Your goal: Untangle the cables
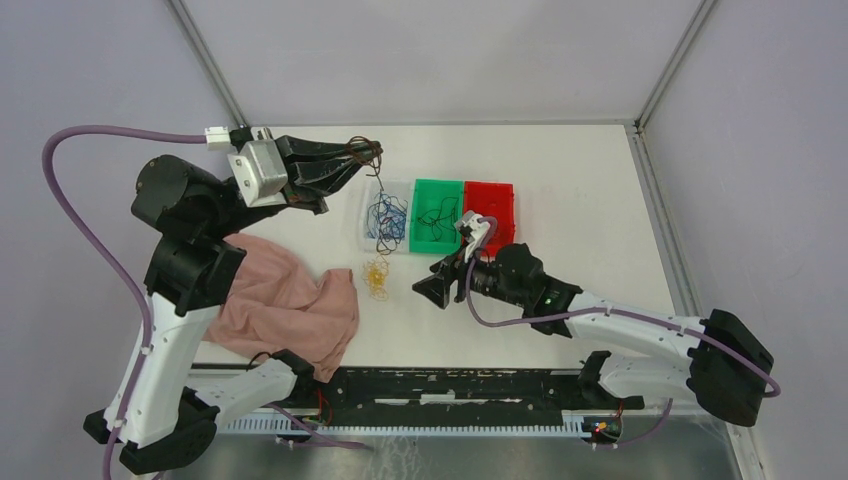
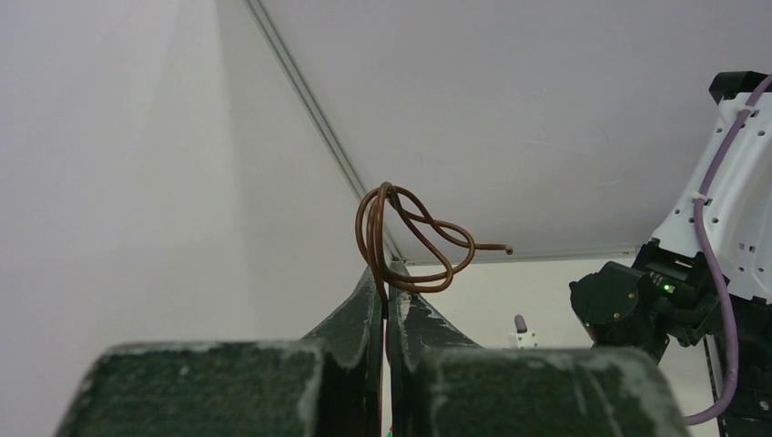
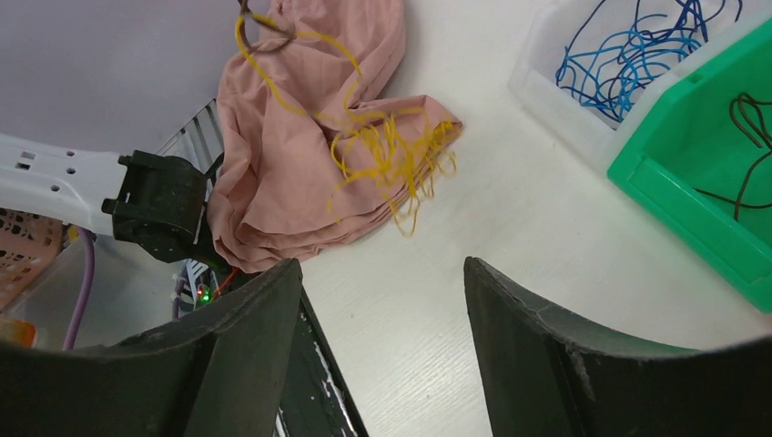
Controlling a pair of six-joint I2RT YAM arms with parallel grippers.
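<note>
Two claws, two states: left claw [image 2: 387,284] pinched shut on knotted brown cable [image 2: 411,238], raised at upper left of overhead view. Right claw [image 3: 380,278] spread wide, empty, over counter [image 3: 510,209] near yellow cables [image 3: 391,157] at centre. Yellow strands hang from brown cable, clear of pink cloth [image 3: 282,146]; grab there likely snags no fabric.

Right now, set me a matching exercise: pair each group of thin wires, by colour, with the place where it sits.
Things:
1. thin blue wires
2. thin yellow wires
3. looped brown wire
4. thin dark wires

Places:
A. in the green plastic bin
B. pinched in the shut left gripper
C. in the air, hanging from the held brown wire
D. in the clear plastic bin

Pairs: 1-D, 2-C, 3-B, 4-A
</note>
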